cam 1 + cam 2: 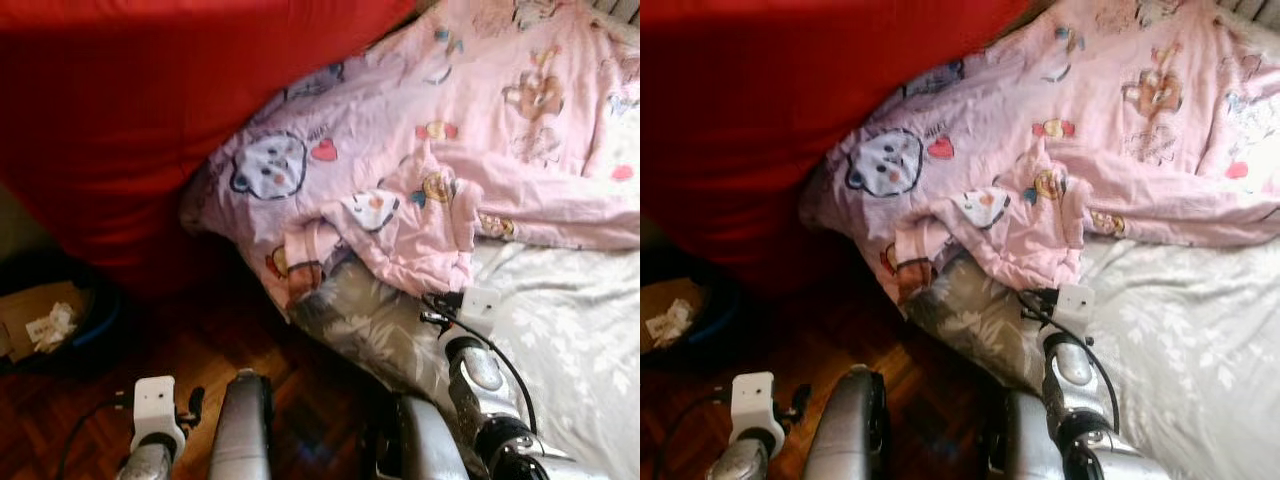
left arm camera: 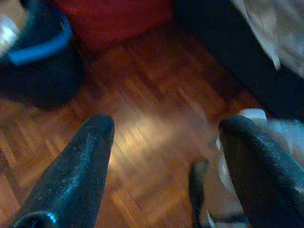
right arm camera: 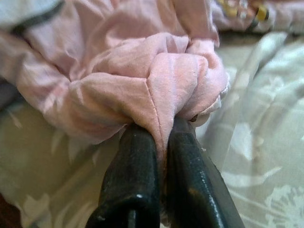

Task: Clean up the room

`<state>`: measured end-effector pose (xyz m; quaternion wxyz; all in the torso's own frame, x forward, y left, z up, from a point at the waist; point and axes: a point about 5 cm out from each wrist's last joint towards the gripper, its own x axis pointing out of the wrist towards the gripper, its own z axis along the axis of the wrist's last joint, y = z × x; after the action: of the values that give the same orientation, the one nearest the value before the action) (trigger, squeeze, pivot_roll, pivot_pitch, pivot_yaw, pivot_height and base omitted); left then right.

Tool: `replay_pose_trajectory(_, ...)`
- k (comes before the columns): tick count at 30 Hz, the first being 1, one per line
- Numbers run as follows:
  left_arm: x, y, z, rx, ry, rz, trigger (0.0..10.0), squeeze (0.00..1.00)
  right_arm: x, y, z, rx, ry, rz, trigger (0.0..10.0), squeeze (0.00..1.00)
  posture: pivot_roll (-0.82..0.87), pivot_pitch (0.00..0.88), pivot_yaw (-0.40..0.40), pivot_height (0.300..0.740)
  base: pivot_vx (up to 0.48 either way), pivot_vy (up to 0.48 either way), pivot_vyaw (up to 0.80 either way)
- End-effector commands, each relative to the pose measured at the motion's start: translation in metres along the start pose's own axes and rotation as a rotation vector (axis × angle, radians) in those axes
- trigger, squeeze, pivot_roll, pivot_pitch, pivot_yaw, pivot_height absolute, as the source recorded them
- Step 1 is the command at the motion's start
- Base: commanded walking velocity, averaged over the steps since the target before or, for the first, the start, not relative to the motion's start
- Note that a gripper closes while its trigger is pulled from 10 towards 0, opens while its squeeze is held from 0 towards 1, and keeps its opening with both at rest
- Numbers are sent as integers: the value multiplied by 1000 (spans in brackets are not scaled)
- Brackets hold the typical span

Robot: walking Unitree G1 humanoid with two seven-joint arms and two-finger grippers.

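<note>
A pink quilt [image 1: 450, 130] printed with cartoon animals and hearts lies crumpled across the bed, one corner hanging over the near edge. My right gripper [image 3: 164, 126] is shut on a bunched fold of that quilt [image 3: 161, 71] just above the grey leaf-patterned sheet [image 1: 580, 330]. Its wrist [image 1: 478, 305] sits at the quilt's lower hem. My left gripper [image 2: 168, 122] is open with nothing between its fingers, low over the wooden floor [image 2: 142, 95] beside the bed. The left arm [image 1: 155, 410] shows at the bottom left.
A large red cushion stands propped up at the left, next to the quilt. A dark blue bin [image 1: 70, 320] with cardboard and crumpled paper stands on the parquet floor [image 1: 200, 350] at the left. The bed's dark side [image 2: 266, 80] borders the floor strip.
</note>
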<state>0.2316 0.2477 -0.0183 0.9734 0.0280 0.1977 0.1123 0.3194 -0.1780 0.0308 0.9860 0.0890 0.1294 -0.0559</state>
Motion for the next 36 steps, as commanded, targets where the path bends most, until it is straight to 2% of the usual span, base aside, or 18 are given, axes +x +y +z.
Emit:
replay_pose_trajectory(1,-2,7,-5,-3,18,34,10000,0,-4,-9,-5,6,11,-19,10000,0,159,105,-31,619,0,0,0)
replay_pose_trajectory(8,3,4,0,-4,4,33,10000,0,-4,-12,-5,7,7,-24,10000,0,155,86,-33,624,0,0,0)
replay_pose_trajectory(17,7,-2,0,-3,22,26,10000,0,-3,-11,-4,10,8,-29,10000,0,145,76,-25,684,0,0,0)
replay_pose_trajectory(26,1,-3,-15,-4,102,31,10000,0,-4,-13,-5,6,5,-37,10000,0,143,72,-28,739,0,0,0)
replay_pose_trajectory(36,-2,-8,-24,-11,154,23,10000,0,-3,-14,0,-5,-12,-35,10000,0,127,69,-32,740,0,0,0)
